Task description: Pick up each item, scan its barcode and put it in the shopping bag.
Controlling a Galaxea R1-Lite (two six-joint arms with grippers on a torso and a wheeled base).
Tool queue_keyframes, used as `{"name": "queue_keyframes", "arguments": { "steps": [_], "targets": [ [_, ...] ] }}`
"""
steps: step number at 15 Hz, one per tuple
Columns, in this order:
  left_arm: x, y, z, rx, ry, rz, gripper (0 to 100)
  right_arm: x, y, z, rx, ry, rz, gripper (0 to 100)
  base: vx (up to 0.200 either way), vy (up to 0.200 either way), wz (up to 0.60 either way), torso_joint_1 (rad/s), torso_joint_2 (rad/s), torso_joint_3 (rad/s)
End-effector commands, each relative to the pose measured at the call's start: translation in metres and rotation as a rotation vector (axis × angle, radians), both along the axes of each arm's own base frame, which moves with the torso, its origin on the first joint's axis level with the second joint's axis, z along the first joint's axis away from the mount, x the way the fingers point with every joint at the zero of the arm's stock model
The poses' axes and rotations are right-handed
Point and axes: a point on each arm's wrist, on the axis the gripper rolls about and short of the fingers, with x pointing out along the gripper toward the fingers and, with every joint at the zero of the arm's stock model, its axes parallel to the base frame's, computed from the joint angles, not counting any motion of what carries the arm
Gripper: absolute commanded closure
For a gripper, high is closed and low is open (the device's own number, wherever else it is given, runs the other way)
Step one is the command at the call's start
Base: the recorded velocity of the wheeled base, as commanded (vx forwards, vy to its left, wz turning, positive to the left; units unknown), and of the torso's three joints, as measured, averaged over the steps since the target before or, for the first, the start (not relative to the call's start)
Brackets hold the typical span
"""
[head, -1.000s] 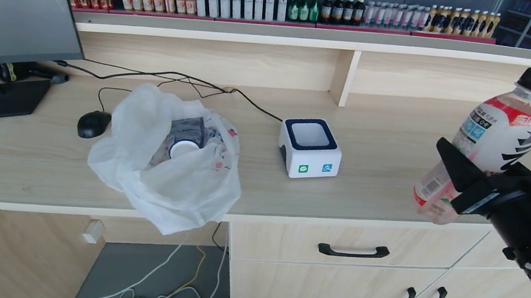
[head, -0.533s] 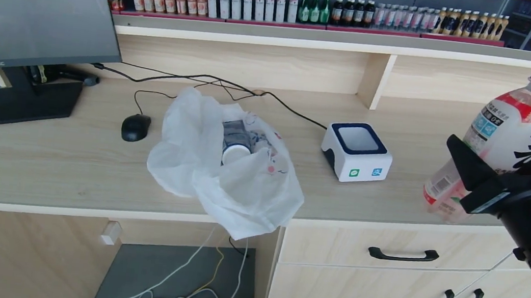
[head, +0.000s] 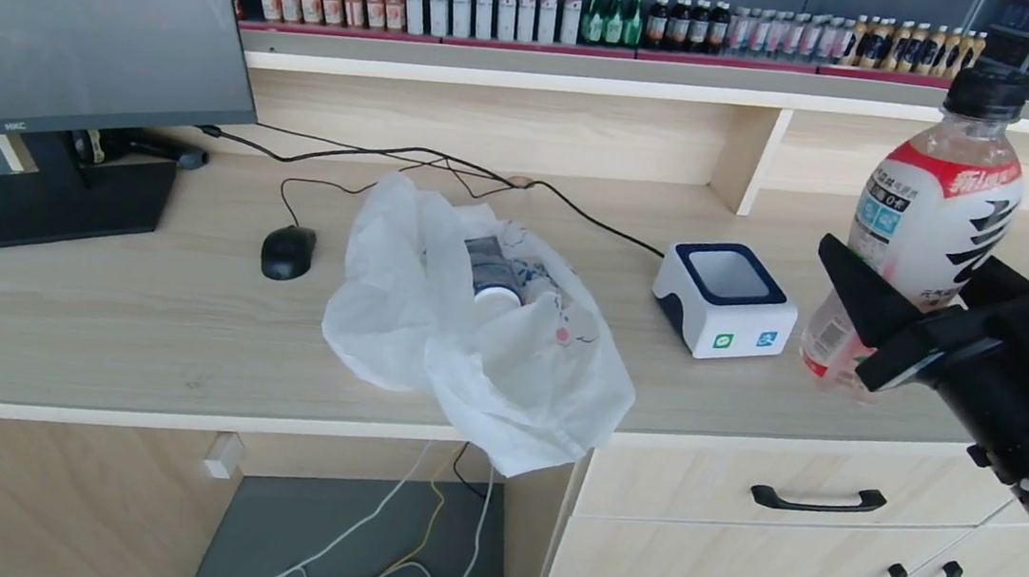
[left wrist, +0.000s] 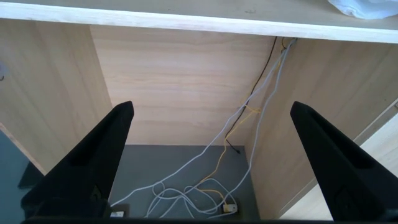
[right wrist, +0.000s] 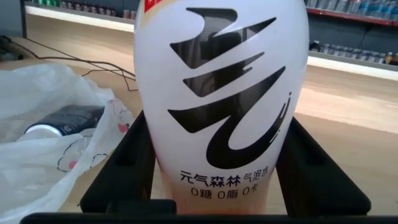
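Closer to the scanner (head: 725, 301) than half a second ago, the drink bottle (head: 932, 227) now stands nearly upright in the right gripper (head: 908, 273). The head camera has also swung, so the whole scene sits further toward 3 o'clock.

The pale wooden counter (head: 138, 325) spans the head view. At its 10 o'clock end stands a dark monitor (head: 76, 3). The white plastic shopping bag (head: 487, 372) lies crumpled near the middle, its lower fold hanging over the front edge. Inside it lies a dark container with a white cap (head: 494, 282).

The right gripper's jaws are clenched on the lower half of the drink bottle, one black finger on each side, and hold it above the counter's front edge. The bottle has a black cap, a white and red label and pinkish liquid. The white, blue-rimmed scanner sits at the bottle's 9 o'clock, close by but apart, with the bag at the scanner's 8 o'clock. A black mouse (head: 288, 251) rests at the bag's 10 o'clock.

The left gripper (left wrist: 211, 124) hangs below the counter's edge, jaws spread wide and empty, above loose cables (left wrist: 205, 186).
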Motion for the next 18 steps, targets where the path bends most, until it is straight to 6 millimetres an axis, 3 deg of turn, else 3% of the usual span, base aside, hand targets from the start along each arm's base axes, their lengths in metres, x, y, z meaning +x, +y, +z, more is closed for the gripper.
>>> {"name": "queue_keyframes", "arguments": {
  "steps": [1,4,7,10,13,16,18],
  "targets": [
    [0.0,0.0,0.0,0.0,0.0,0.0,0,0.018,0.01,0.01,-0.052,-0.063,0.024,100,0.0,0.0,0.0,0.0,0.0,0.0],
    [0.0,0.0,0.0,0.0,0.0,-0.001,0,0.042,0.017,0.017,-0.075,-0.104,0.042,100,0.0,0.0,0.0,0.0,0.0,0.0],
    [0.0,0.0,0.0,0.0,0.0,0.0,0,0.073,0.001,0.031,-0.159,-0.179,0.025,100,0.0,0.0,0.0,0.0,0.0,0.0],
    [0.0,0.0,0.0,0.0,0.0,0.0,0,0.102,0.002,0.047,-0.277,-0.286,0.115,100,0.0,0.0,0.0,0.0,0.0,0.0],
    [0.0,0.0,0.0,0.0,0.0,0.0,0,0.125,-0.002,0.043,-0.355,-0.331,0.152,100,0.0,0.0,0.0,0.0,0.0,0.0],
    [0.0,0.0,0.0,0.0,0.0,0.0,0,0.149,-0.018,0.038,-0.489,-0.403,0.198,100,0.0,0.0,0.0,0.0,0.0,0.0],
    [0.0,0.0,0.0,0.0,0.0,0.0,0,0.151,-0.024,0.037,-0.511,-0.41,0.187,100,0.0,0.0,0.0,0.0,0.0,0.0]
  ]
}}
